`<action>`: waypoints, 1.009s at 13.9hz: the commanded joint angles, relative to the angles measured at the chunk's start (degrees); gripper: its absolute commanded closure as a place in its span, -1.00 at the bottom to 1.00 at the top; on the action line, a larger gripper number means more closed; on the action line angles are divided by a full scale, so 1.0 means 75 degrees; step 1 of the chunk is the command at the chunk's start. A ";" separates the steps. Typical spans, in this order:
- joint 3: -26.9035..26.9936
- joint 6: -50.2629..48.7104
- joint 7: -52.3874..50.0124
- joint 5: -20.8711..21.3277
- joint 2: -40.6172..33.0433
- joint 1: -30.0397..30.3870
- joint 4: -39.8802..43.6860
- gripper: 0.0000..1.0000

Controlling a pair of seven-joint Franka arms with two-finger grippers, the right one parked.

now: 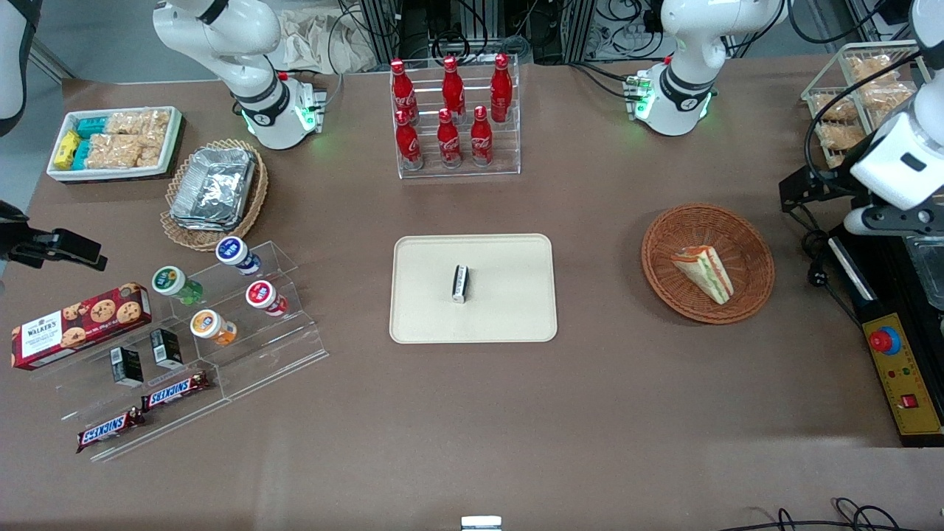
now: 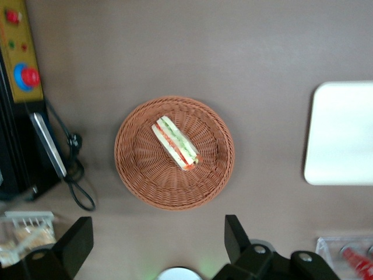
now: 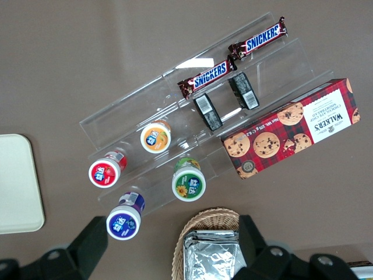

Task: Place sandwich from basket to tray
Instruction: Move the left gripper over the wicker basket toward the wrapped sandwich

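Approach step: tool (image 2: pixel 157 239), fingers apart, probably high above sandwich (image 2: pixel 175 143) in basket (image 2: pixel 134 175); next, descend to grasp.

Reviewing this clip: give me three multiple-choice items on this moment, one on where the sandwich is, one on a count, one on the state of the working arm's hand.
1. Where is the sandwich?
A. On the tray
B. In the basket
C. On the bare table

2. How many red bottles stand in the clear rack?
A. Four
B. Six
C. Eight

3. What is the state of the hand?
A. Open, above the basket, holding nothing
B. Shut on the sandwich
C. Resting on the tray

Answers:
1 B: the wedge lies inside the basket, while the tray holds only a small black-and-white bar.
2 B: two rows of three.
3 A: the left wrist view shows its fingers spread apart, nothing between them.
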 commanded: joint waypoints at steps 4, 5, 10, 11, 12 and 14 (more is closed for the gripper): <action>-0.0223 0.2278 -0.3176 0.0146 -0.0720 -0.0123 -0.2609 -1.00; -0.0305 0.2864 -0.3982 0.0158 -0.0838 -0.0112 -0.3253 -1.00; -0.0294 0.5621 -0.5901 0.0205 -0.0945 -0.0030 -0.5823 -1.00; -0.0282 0.6053 -0.5912 0.0193 -0.0944 -0.0018 -0.6185 -1.00; -0.0282 0.6556 -0.5912 0.0193 -0.0921 -0.0018 -0.6525 -1.00; -0.0224 0.7437 -0.5912 0.0193 -0.0793 0.0005 -0.7136 -1.00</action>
